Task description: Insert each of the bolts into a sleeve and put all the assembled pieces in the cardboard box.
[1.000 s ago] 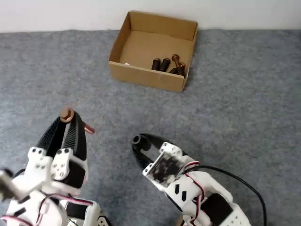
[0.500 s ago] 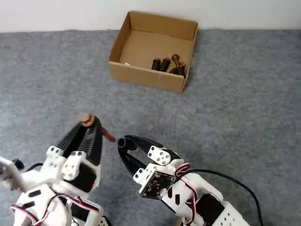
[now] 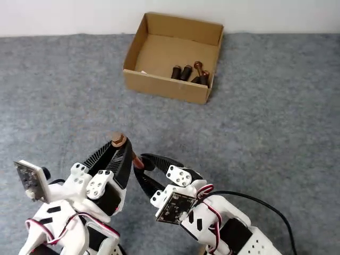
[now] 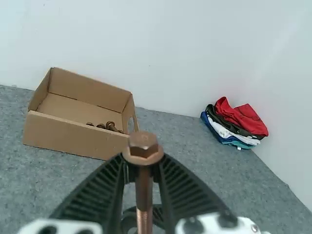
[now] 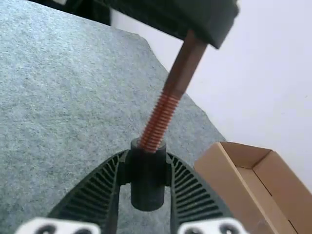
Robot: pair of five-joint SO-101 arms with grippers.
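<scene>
My left gripper (image 3: 119, 144) is shut on a copper bolt (image 4: 143, 185), whose hex head (image 3: 118, 140) sticks out above the fingers. My right gripper (image 5: 145, 171) is shut on a black sleeve (image 5: 146, 178), just right of the left one in the high view. The bolt's threaded tip (image 5: 157, 124) sits in the sleeve's top opening. The cardboard box (image 3: 173, 89) stands at the back of the table and holds several assembled pieces (image 3: 189, 73) along its right side.
Grey carpet covers the table up to a white wall. In the left wrist view a pile of folded clothes (image 4: 234, 121) lies by the wall, right of the box (image 4: 73, 136). A black cable (image 3: 265, 204) trails from the right arm.
The left gripper carried the bolt to the right, toward the right gripper. The right gripper shifted left with the sleeve, and the bolt's tip now meets the sleeve.
</scene>
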